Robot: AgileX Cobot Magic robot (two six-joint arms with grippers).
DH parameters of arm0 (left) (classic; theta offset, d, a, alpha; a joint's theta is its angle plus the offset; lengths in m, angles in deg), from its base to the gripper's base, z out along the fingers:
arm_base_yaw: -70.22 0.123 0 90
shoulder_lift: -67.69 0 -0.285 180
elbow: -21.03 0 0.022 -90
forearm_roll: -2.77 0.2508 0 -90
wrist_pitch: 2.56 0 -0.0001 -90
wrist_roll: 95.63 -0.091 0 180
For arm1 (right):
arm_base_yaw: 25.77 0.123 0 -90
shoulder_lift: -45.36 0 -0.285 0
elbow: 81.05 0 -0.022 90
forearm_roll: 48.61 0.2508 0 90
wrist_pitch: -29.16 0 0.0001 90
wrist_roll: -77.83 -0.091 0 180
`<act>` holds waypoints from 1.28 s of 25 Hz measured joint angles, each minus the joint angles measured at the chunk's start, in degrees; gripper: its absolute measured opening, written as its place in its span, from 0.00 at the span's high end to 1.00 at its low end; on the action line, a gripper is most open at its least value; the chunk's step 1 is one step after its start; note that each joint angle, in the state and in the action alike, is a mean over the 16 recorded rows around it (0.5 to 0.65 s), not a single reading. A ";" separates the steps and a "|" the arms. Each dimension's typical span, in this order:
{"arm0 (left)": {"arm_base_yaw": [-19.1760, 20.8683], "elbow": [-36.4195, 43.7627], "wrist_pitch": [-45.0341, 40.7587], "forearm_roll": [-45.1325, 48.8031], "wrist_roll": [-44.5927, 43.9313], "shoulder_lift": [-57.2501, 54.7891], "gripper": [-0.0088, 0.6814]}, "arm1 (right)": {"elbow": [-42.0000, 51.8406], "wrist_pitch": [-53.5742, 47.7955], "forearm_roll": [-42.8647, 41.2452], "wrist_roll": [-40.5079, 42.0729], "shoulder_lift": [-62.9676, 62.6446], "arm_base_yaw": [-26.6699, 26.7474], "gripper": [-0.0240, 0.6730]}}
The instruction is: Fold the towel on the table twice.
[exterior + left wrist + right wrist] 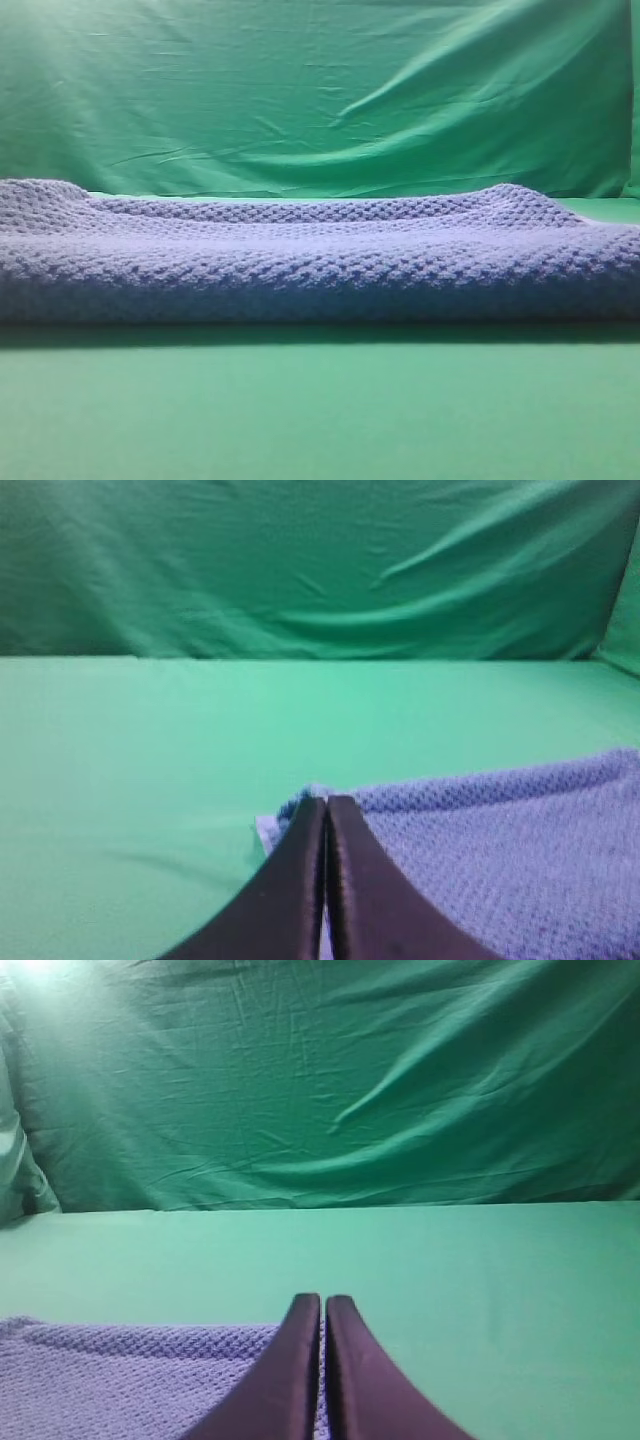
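We see both pincers, left (326,802) and right (322,1302), clenched at the bumpy lavender-blue waffle-weave towel (320,260) on the smooth green bench (320,410).

Towel (320,265): lies on the table (320,410), spread across the exterior high view from its left edge to its right edge.
Table: bare surface before the towel, and a strip of it behind the towel at the far right.
Backdrop cloth (320,90): hangs behind table and towel.
Left gripper (326,802): at the towel's left corner, tips over its edge.
Right gripper (322,1302): at the towel's right end, towel to its left.
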 joint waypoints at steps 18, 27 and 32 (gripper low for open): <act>0.00 2.71 -8.87 6.75 0.00 0.00 0.99 | 0.89 -9.46 -4.20 -0.02 0.00 0.00 0.97; 0.00 2.71 -9.42 7.63 -0.92 0.00 0.99 | 0.89 -15.39 -5.66 -0.07 0.00 0.00 0.97; 0.00 2.71 -9.51 7.63 -1.78 0.00 0.99 | 0.89 -16.77 -5.71 -0.15 0.00 0.00 0.97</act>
